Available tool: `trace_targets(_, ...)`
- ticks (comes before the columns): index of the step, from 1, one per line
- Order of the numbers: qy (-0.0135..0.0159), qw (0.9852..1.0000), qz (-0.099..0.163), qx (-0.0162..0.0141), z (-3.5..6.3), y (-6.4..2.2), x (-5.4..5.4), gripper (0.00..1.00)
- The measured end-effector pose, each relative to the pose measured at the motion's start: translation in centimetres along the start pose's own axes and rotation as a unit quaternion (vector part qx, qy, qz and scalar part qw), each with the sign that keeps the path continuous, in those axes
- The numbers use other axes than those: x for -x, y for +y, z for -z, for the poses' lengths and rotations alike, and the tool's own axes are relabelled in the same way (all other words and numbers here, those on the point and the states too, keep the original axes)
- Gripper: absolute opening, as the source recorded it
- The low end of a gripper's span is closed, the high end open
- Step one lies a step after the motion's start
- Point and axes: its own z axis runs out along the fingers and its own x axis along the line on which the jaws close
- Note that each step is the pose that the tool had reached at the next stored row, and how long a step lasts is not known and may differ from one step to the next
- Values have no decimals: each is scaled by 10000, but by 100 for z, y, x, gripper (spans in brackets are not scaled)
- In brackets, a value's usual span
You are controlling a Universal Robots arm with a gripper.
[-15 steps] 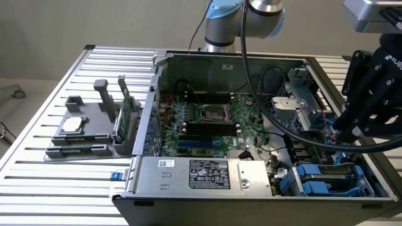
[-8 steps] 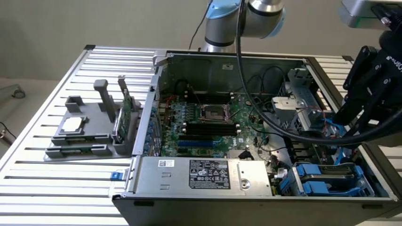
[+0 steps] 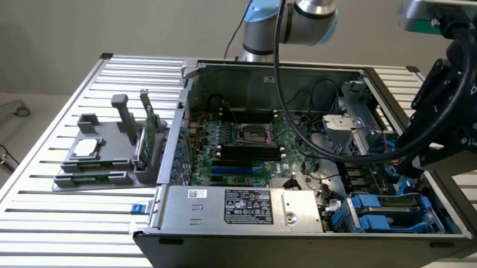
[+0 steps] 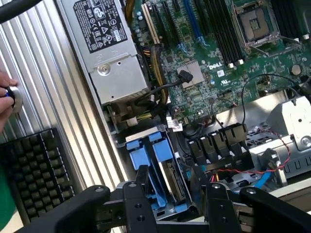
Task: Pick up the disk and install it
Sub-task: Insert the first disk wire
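Computer case (image 3: 298,251), disk (image 4: 158,165) beneath end effector (image 4: 170,177)

Ribbed aluminium table (image 3: 44,223) (evenly lit) before a plain grey wall (image 3: 111,22)

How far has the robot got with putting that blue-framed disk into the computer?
Done: the disk already stands on edge in the drive bay at the corner of the open computer case. In hand: the gripper hangs directly over it. Left: whether it is fully seated can't be told, so the install isn't visibly finished.
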Motion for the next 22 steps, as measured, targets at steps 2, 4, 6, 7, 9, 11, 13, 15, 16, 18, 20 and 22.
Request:
trace_targets(2, -6, 9998, -187, -1, -14, 0, 0, 48)
trace_targets(4, -11, 9993, -367, -2, -27, -1, 0, 48)
trace_targets(6, -17, 9985, -547, -3, -45, -1, 0, 48)
trace_targets(7, -19, 9980, -637, -3, -54, -1, 0, 48)
trace_targets(9, -25, 9966, -824, -4, -77, -2, 0, 48)
trace_targets(11, -31, 9950, -1002, -5, -101, -3, -1, 48)
trace_targets(13, -37, 9930, -1184, -6, -125, -4, 0, 48)
trace_targets(15, -42, 9907, -1363, -7, -151, -5, -1, 48)
trace_targets(16, -44, 9894, -1454, -8, -164, -5, -1, 48)
trace_targets(18, -50, 9866, -1629, -8, -189, -6, -1, 48)
trace_targets(20, -55, 9834, -1812, -10, -212, -6, -1, 46)
trace_targets(22, -61, 9800, -1988, -11, -235, -7, -1, 40)
